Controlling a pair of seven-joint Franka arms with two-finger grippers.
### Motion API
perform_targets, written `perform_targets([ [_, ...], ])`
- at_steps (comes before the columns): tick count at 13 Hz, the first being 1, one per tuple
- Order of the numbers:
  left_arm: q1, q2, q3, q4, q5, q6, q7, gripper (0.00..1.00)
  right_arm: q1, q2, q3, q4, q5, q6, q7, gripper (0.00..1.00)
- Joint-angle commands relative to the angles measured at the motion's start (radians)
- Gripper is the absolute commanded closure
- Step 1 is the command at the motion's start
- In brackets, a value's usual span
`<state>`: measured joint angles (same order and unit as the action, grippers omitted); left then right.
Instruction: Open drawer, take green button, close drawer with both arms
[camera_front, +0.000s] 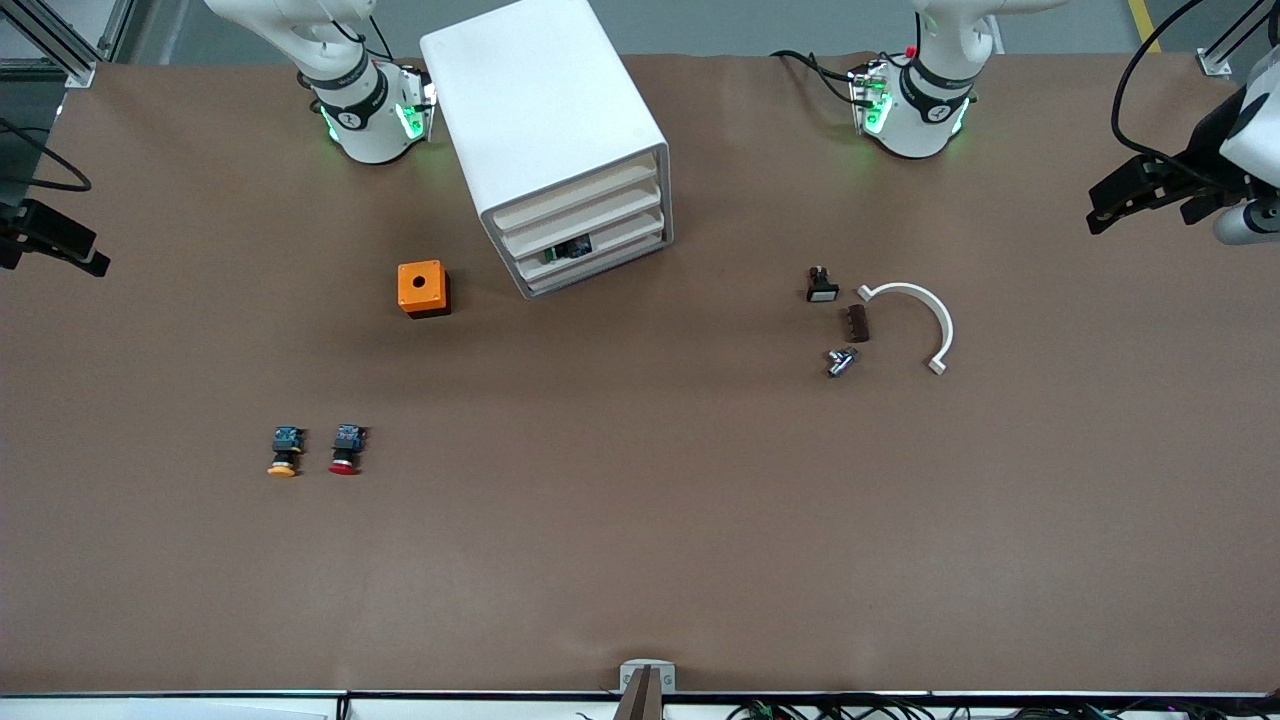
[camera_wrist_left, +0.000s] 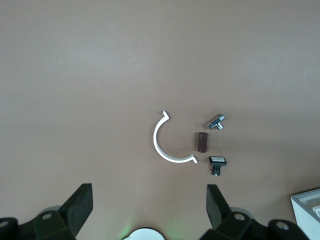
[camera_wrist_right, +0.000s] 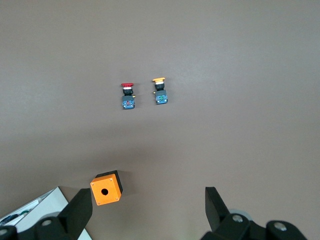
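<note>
The white cabinet (camera_front: 545, 120) stands between the two arm bases, its four drawers shut. In the third drawer from the top (camera_front: 612, 238) a small dark blue and green thing (camera_front: 567, 250) shows through the front; it looks like the green button. A corner of the cabinet shows in the right wrist view (camera_wrist_right: 30, 212) and in the left wrist view (camera_wrist_left: 307, 205). My left gripper (camera_wrist_left: 149, 192) is open and empty, high over the table by its own base. My right gripper (camera_wrist_right: 147, 195) is open and empty, high over the table. Both grippers show in the front view.
An orange box with a hole (camera_front: 423, 288) sits beside the cabinet. A yellow-capped button (camera_front: 285, 452) and a red-capped button (camera_front: 345, 450) lie nearer the front camera. Toward the left arm's end lie a white half ring (camera_front: 925, 315), a brown block (camera_front: 856, 323), a metal fitting (camera_front: 842, 361) and a small black switch (camera_front: 821, 285).
</note>
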<state>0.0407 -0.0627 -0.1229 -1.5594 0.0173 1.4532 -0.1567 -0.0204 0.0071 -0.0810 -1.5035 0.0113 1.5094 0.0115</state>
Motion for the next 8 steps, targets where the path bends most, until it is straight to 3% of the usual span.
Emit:
perform_targets([
  [1, 0.020, -0.003, 0.000, 0.013, -0.010, -0.016, 0.016, 0.00, -0.024, 0.002, 0.017, 0.013, -0.011, -0.017, 0.012, 0.00],
  [8, 0.011, 0.058, -0.011, 0.013, -0.011, -0.013, 0.022, 0.00, -0.023, 0.001, 0.017, 0.008, -0.011, -0.017, 0.013, 0.00],
])
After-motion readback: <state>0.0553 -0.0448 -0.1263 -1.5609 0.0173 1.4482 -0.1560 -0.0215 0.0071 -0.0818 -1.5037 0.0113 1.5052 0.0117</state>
